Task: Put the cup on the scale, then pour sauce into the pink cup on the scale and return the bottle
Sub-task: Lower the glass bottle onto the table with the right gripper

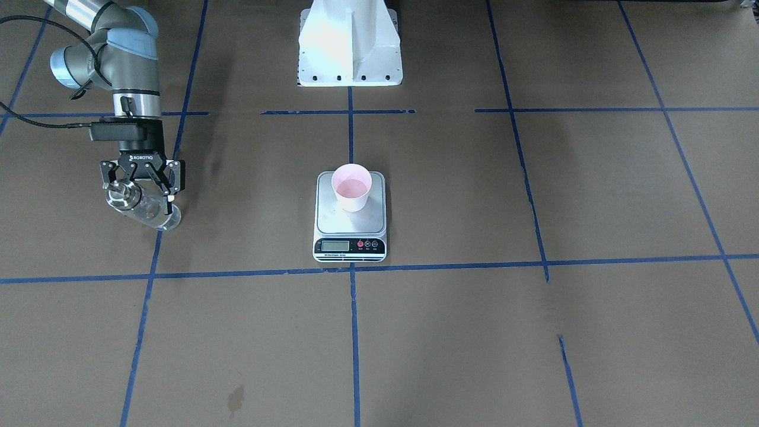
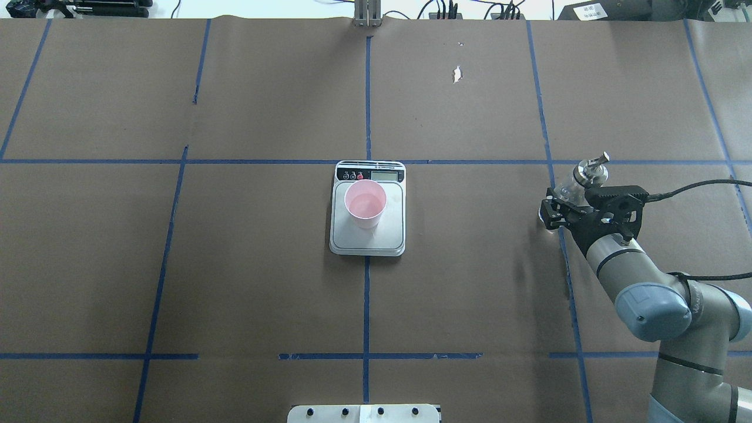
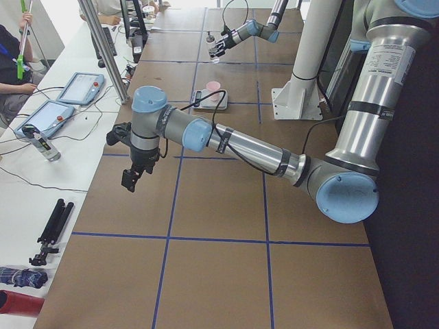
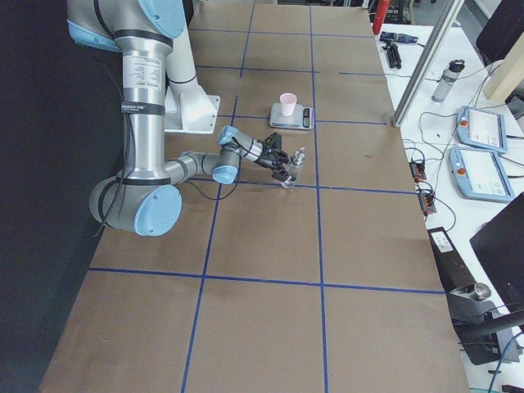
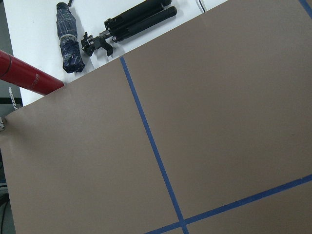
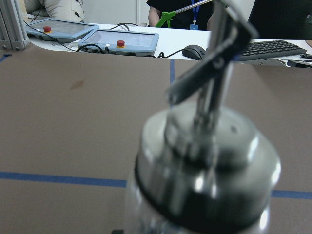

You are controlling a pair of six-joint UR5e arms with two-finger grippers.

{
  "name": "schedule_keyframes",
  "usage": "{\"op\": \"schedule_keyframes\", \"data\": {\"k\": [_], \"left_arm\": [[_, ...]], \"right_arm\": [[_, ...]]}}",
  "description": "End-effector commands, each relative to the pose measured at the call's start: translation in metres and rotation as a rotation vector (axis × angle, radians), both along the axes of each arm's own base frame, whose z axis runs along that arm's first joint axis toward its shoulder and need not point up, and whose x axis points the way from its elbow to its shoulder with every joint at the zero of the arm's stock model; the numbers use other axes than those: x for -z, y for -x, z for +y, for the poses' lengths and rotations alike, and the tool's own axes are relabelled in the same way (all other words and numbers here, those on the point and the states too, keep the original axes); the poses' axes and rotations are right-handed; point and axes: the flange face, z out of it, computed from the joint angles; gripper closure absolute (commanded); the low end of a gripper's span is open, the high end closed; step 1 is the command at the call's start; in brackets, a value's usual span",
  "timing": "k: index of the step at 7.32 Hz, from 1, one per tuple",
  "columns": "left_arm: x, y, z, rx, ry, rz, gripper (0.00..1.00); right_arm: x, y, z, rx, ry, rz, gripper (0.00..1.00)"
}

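Releasing the bottle (image 1: 152, 214), the right gripper (image 1: 141, 196) sits far from the scale (image 1: 333, 223).

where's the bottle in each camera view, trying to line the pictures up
Front-facing: bottle at far left, in the right gripper.
Overhead: bottle at right, level with the scale.
Exterior left: bottle far off, top centre.
Exterior right: bottle at centre, just below the scale.
Left wrist: not in it.
Right wrist: its blurred cap fills the foreground.
Shared landmark: the scale with the pink cup, in all four exterior views.
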Motion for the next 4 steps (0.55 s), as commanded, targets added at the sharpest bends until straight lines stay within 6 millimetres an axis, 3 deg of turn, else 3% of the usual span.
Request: {"op": "schedule_keyframes", "data": {"k": [1, 4], "left_arm": [[0.0008, 0.0008, -0.0003, 0.002, -0.002, -0.001, 0.00], [0.0010, 0.0008, -0.0009, 0.002, -0.002, -0.001, 0.00]], "right_arm": [[0.0004, 0.0000, 0.0003, 0.000, -0.001, -0.001, 0.04], [0.0041, 0.0006, 0.0028, 0.009, -0.002, -0.007, 0.00]]}}
